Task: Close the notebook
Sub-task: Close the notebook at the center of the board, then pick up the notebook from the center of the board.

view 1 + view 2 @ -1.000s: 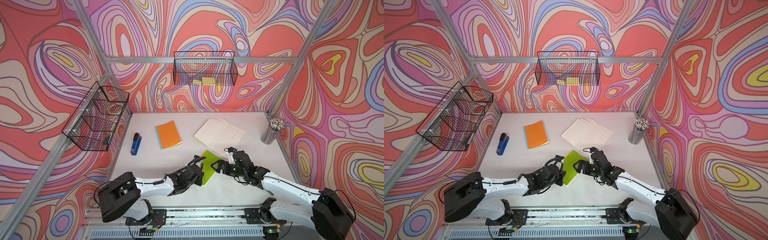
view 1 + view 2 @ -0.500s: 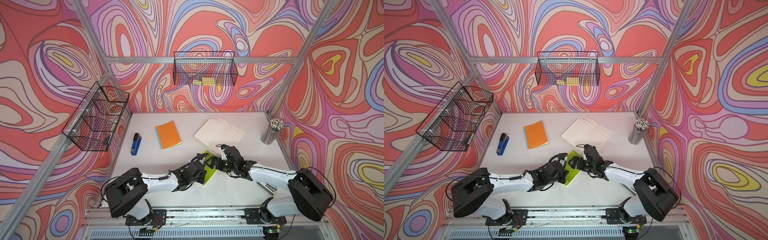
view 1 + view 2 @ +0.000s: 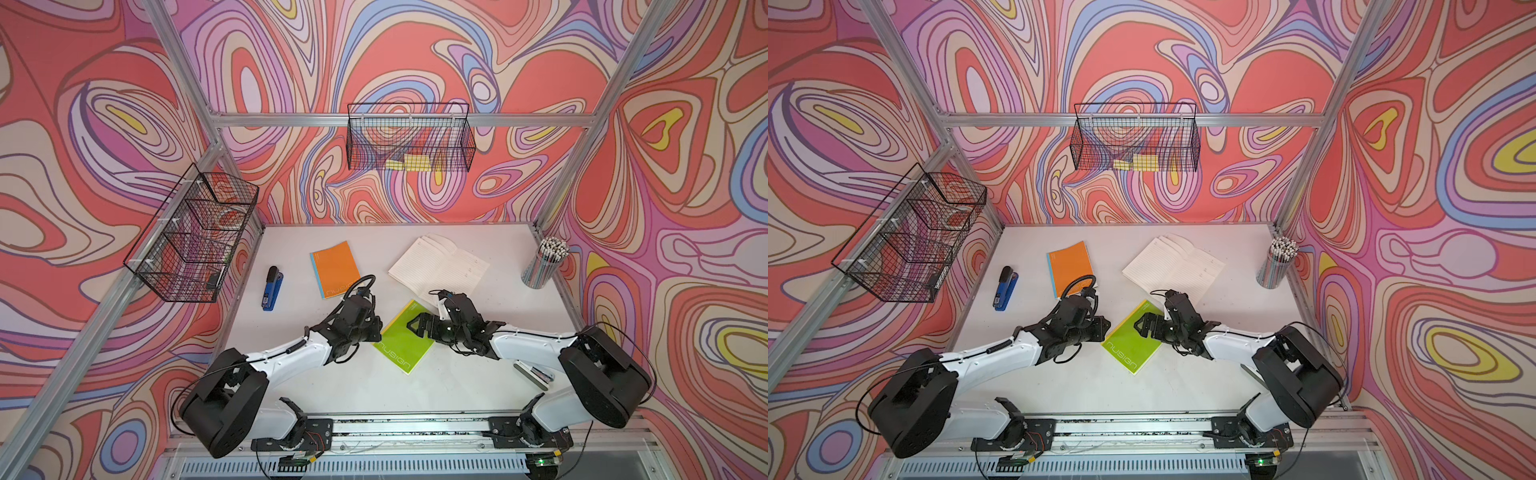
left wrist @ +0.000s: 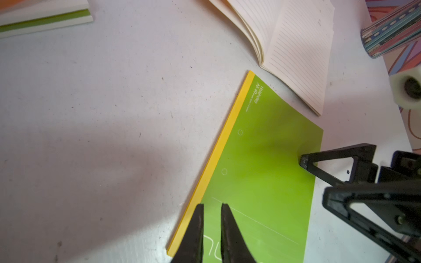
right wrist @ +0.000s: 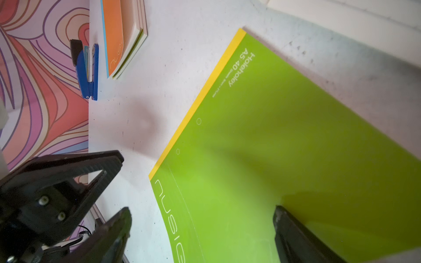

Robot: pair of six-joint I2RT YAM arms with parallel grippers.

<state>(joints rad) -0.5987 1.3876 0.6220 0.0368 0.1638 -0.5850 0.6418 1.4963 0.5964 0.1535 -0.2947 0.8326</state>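
left fingers (image 4: 196, 232) narrow at spine edge of green notebook (image 4: 262, 170), right fingers (image 5: 293, 234) wide at opposite edge

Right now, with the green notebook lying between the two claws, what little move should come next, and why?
Probably the left gripper should lift straight off. The green notebook already lies shut and flat, cover up; the jaws stand slightly apart above its yellow spine edge, gripping nothing I can see. The open right gripper has one tip on the cover.
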